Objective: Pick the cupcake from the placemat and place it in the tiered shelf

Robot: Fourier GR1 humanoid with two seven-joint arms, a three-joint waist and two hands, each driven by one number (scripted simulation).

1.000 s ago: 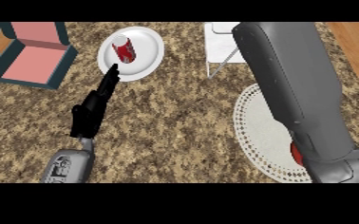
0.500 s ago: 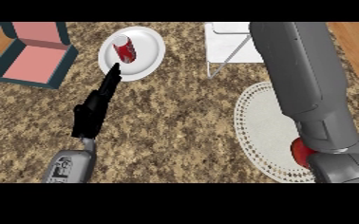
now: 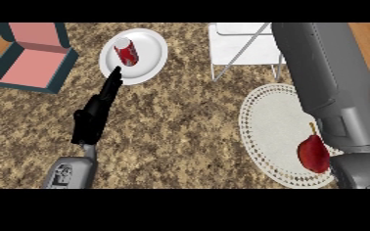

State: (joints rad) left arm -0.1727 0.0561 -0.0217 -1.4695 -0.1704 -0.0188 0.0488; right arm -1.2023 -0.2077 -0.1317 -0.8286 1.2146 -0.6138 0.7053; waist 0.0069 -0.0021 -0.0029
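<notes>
A speckled brown granite counter point(image 3: 180, 122) filled the head view. The robot's right forearm point(image 3: 321, 78), a broad grey column, crossed the right side from the top edge down to the lower right corner; its hand was out of sight, so nothing could be told of its fingers. Beneath that arm lay a round white lace-edged placemat point(image 3: 271, 122), and on its lower right part sat a dark red, pear-shaped item with a thin stem point(image 3: 313, 154), partly tucked against the arm; no cupcake as such could be made out. A white wire tiered shelf point(image 3: 242, 49) stood at the top, just left of the arm. A teal box with a pink lining point(image 3: 33, 58) lay open at upper left. The left hand point(image 3: 98, 112) stretched up the counter, fingers point(image 3: 112, 80) straight and pressed together, their tips at the rim of a white plate point(image 3: 148, 54) carrying a red can point(image 3: 127, 52), holding nothing.
</notes>
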